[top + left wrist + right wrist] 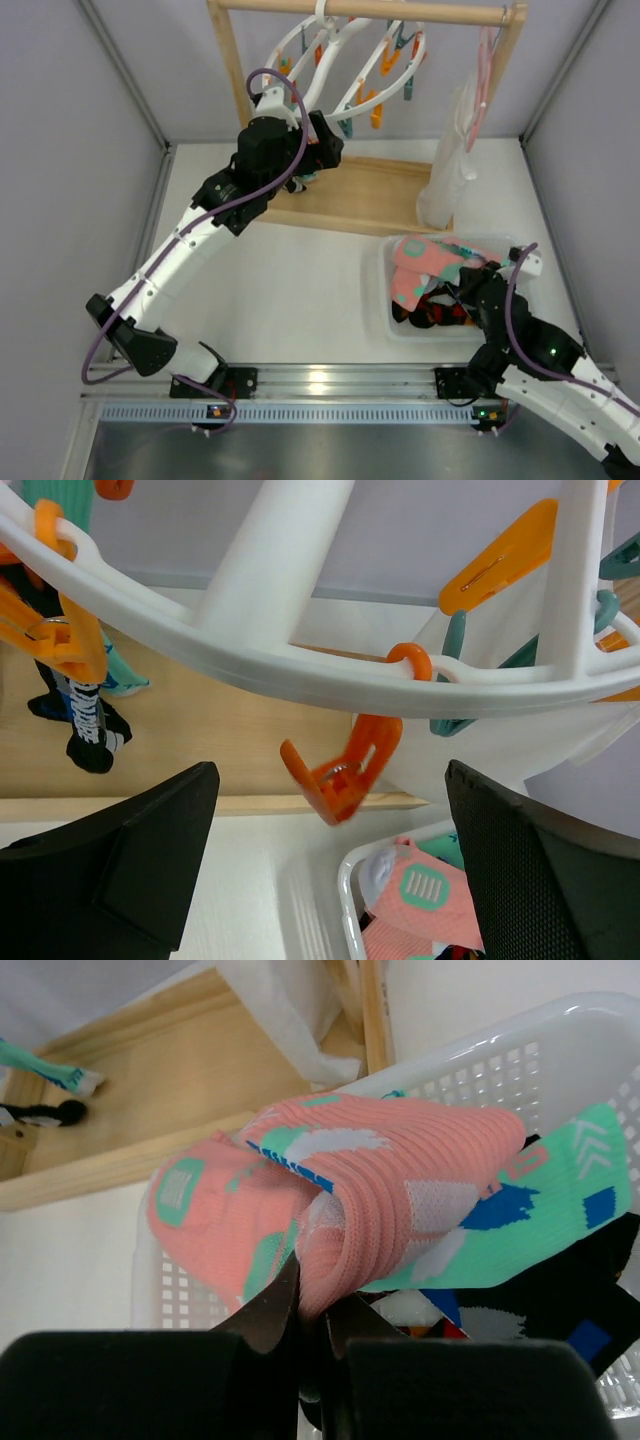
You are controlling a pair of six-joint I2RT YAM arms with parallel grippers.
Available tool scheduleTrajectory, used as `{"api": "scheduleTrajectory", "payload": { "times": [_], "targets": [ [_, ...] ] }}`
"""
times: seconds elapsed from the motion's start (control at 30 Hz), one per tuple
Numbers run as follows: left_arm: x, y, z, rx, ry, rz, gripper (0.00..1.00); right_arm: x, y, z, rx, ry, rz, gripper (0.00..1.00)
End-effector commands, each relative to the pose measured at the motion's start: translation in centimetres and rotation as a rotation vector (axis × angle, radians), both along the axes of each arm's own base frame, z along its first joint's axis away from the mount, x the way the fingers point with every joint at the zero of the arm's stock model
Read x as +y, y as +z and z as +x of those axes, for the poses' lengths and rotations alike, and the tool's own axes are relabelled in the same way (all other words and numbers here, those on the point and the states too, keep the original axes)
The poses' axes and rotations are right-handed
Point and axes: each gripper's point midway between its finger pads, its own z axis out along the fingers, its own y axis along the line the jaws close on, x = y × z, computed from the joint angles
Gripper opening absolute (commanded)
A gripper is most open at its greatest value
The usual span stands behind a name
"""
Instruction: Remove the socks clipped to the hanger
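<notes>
The hanger, a white ring with orange and teal clothespins, hangs from the wooden rack; its rim crosses the left wrist view. My left gripper is open just under the ring, and an empty orange clothespin dangles between its fingers. A black sock with white marks and a teal sock hang clipped at the left. My right gripper is shut on a fold of a pink sock over the white basket, which holds several socks.
The wooden rack's base board lies under the hanger, with posts at both sides. A long white garment hangs on a thin pink hanger at the right, next to the basket rim.
</notes>
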Motion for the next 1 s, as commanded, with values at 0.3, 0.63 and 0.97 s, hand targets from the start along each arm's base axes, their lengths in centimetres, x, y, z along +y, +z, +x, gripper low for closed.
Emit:
{"api": "scheduleTrajectory", "payload": {
  "times": [0.3, 0.63, 0.97],
  "targets": [
    [1.2, 2.8, -2.1, -0.06, -0.029, -0.038, 0.98, -0.3, -2.1, -0.4, 0.194, -0.048, -0.117, 0.0],
    [1.4, 2.0, -3.5, -0.049, -0.063, -0.038, 0.98, 2.7, -9.9, 0.1, 0.389, 0.048, 0.024, 0.0],
    [3.9, 1.5, -5.2, -0.077, -0.034, 0.007, 0.98, 0.9, -8.2, -0.4, 0.393, -0.012, 0.091, 0.28]
  ]
}}
